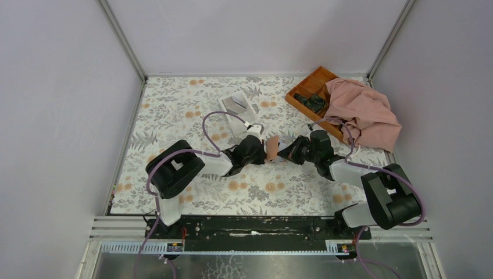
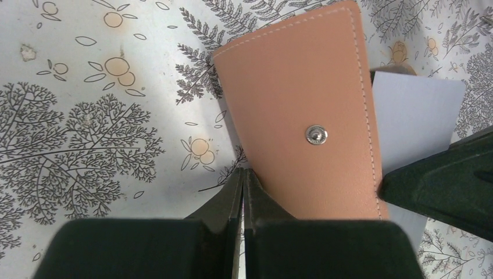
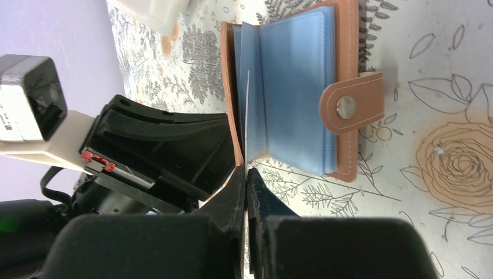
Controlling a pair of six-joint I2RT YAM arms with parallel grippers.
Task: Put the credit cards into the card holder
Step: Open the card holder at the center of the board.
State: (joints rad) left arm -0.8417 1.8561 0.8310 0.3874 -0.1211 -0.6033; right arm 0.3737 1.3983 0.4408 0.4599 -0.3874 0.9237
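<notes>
L claw [image 2: 243, 177], R claw [image 3: 246, 174] closed — angled inward at card holder [image 2: 302, 116].

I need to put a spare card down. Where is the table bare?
Bare: far left, between wall and white box; the near strip between the left arm base and right arm base. Crowded: mid-table around the card holder, and far right with orange tray and pink cloth.

The tan card holder [image 2: 302, 104] stood open, blue pockets inside; a pale grey-blue credit card [image 2: 415, 122] jutted past its stitched edge.
</notes>
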